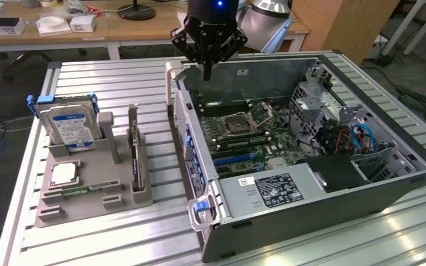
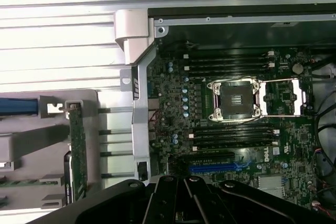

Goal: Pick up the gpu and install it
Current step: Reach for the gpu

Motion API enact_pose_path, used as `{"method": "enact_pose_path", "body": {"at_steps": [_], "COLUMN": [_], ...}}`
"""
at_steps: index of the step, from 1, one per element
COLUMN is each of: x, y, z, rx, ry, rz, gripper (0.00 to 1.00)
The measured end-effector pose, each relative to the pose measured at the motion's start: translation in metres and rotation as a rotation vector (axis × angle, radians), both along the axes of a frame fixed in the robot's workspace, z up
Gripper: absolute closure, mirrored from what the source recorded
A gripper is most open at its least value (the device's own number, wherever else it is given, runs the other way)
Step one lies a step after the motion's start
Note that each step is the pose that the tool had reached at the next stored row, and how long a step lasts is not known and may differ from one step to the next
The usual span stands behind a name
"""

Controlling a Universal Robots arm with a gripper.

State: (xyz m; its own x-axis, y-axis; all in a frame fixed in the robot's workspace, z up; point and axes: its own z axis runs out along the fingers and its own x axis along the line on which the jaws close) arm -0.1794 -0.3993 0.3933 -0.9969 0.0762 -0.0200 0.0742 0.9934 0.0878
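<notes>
**Fingers above the open case, gpu in its holder beside the case**

My fingers (image 1: 208, 70) are pressed together with nothing between them. They point straight down above the inside of the open computer case (image 1: 390, 183), close to the slotted rear wall and well short of the far wall.

The gpu (image 1: 135, 152) stands on its long edge in a slot of the grey holder (image 1: 87, 202). The holder lies outside the case, beside the rear wall, toward the exterior view's left. In the wrist view the gpu (image 2: 79, 150) appears edge-on as a narrow green strip. A band of bare desk (image 1: 109, 77) slats separates the holder from the case wall. A hard drive (image 1: 69, 127) stands upright in the same holder, on the side farther from the case.

Inside the case, the motherboard (image 1: 250, 138) lies uncovered, with the processor socket (image 2: 236, 100) and the blue slot (image 2: 218, 167) exposed from above. The drive cage (image 1: 320, 105) and cables crowd the end of the case opposite the rear wall.
</notes>
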Motion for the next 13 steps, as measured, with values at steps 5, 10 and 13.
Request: {"method": "enact_pose_path", "body": {"at_steps": [5,10,13], "x": [-0.006,-0.012,-0.014], "y": [-0.0001,-0.0001,-0.0001], "z": [0.0,0.0,0.0], "rx": [-0.0001,0.0,0.0], "ry": [0.0001,0.0,0.0], "rz": [0.0,0.0,0.0], "gripper": [0.9,0.9,0.9]}}
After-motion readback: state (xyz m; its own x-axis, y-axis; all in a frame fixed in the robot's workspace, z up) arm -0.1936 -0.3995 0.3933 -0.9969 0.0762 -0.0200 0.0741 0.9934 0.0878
